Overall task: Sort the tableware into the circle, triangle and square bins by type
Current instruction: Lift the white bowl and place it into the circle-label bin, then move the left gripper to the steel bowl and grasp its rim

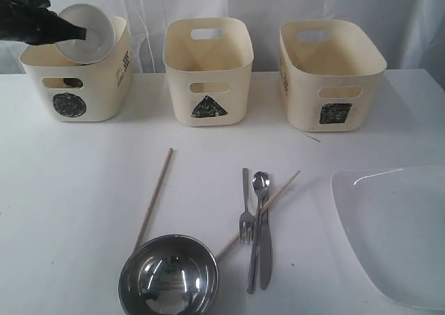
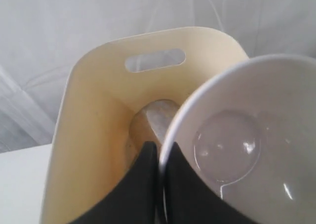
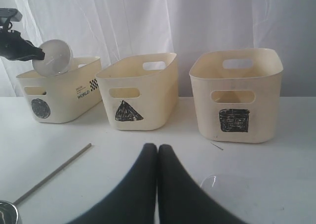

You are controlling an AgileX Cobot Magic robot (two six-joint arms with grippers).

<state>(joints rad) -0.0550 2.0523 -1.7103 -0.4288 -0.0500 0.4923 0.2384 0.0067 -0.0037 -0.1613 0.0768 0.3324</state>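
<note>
Left gripper (image 1: 81, 31) was pinched nearly shut on the rim of the white bowl (image 1: 94, 31), one finger inside and one outside. The bowl hung tilted over the middle and right part of the circle bin (image 1: 97, 85).

My call for the drop: stay over the bin's middle, lower below the rim, level the bowl, then release. Glazed ceramic held on a thin rim pinch could slip or chip. Something dull and rounded (image 2: 155, 117) lay in the bin bottom, so set the bowl beside it, not on it.

- Triangle bin (image 1: 182, 85) and square bin (image 1: 306, 92): same cream plastic, smooth walls, cut-out handles.
- On the table: two thin wooden chopsticks (image 1: 154, 198), a mirror-polished steel bowl (image 1: 169, 277), and fork (image 1: 245, 211), spoon (image 1: 257, 217) and knife (image 1: 265, 252) crowded together.
- Far right: a large glossy white squarish plate (image 1: 396, 231), flat with rounded corners.

Right gripper (image 3: 157, 152) was closed and held nothing.
</note>
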